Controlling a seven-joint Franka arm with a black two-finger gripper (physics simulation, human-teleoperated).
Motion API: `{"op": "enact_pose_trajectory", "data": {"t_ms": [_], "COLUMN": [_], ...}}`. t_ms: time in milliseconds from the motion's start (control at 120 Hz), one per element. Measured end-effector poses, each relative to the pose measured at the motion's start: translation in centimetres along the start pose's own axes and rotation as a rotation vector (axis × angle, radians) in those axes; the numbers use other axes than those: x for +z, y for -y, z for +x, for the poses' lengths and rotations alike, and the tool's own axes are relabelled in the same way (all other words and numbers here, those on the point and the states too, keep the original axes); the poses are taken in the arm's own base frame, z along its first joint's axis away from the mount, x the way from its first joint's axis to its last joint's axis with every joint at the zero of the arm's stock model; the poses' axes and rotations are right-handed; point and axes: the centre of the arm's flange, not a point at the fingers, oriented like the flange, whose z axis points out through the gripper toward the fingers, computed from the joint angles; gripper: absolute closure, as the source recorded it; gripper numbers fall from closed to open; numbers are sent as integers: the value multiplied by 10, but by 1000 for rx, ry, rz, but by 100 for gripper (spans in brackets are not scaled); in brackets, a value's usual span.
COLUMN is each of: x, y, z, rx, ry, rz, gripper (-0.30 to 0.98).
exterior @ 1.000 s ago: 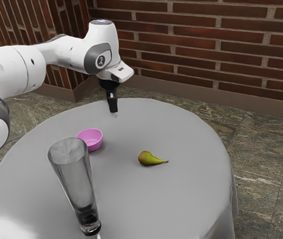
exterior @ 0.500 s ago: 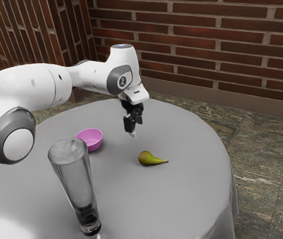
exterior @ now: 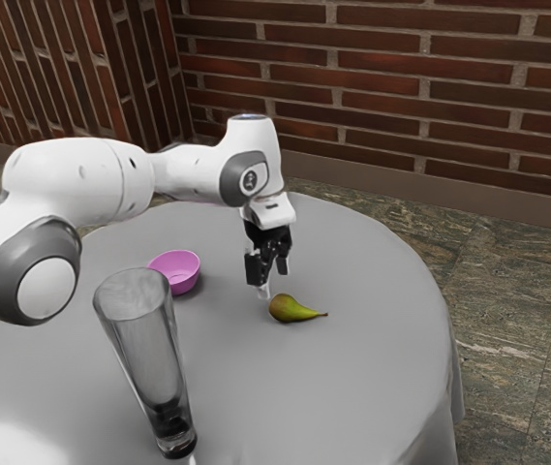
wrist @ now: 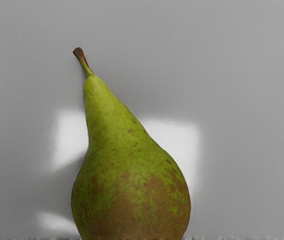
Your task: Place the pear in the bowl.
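Your gripper (exterior: 273, 281) is spread wide near the pear's (exterior: 292, 309) fat end. Exterior view, left to right: tall glass (exterior: 149, 354), pink bowl (exterior: 184, 275), open gray cloth (exterior: 227, 339), pear, more cloth out to the curved edge, stone floor (exterior: 512, 320); brick wall (exterior: 401, 107) behind.

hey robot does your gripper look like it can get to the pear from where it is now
Probably yes: my gripper hangs open above the pear, with nothing visible between them. The bowl and glass stand clear, toward the exterior view's left.
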Motion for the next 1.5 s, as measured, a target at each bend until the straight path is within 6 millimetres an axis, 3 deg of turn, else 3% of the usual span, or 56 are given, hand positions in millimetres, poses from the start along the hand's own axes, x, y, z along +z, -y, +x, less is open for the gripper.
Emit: {"op": "enact_pose_trajectory", "data": {"t_ms": [242, 408, 558, 708, 983, 1225, 1433, 1500], "x": [10, 33, 30, 38, 44, 59, 58, 58], "y": [-6, -5, -3, 6, 11, 14, 15, 15], "z": [12, 13, 19, 6, 21, 19, 19, 18], "rx": [3, -3, 1, -23, -16, -30, -40, -42], "ry": [25, 51, 59, 78, 74, 68, 61, 60], "rz": [-27, -53, -39, -22, 8, 2, 10, 12], "gripper": [0, 0, 0, 0, 0, 0, 24, 25]}}
